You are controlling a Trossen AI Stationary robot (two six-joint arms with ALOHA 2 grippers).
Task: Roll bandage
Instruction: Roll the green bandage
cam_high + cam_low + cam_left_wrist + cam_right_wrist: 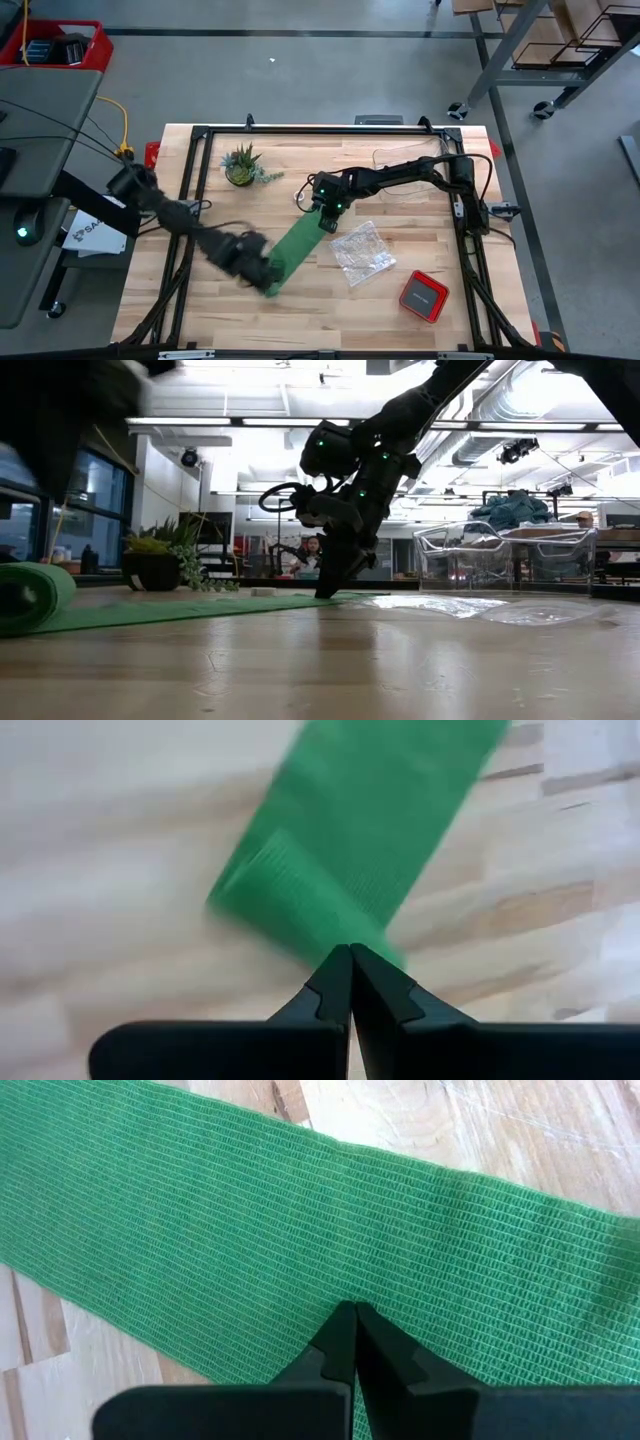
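The bright green bandage lies as a flat strip slanting across the table's middle. Its near end is rolled into a small roll, which also shows in the left wrist view. My left gripper is shut, and its fingertips are well above the roll. My right gripper is shut and stands on the strip's far, flat end. My left gripper's shut fingertips are above the roll. They do not touch it. My right gripper presses its shut fingertips down on the flat strip near its far end. It comes from above and slants down. The strip lies flat on the table under it, one layer.
A small potted plant stands at the far left. A crinkly clear plastic bag lies right of the strip. A red box is at the near right. A clear plastic container stands behind the bag.
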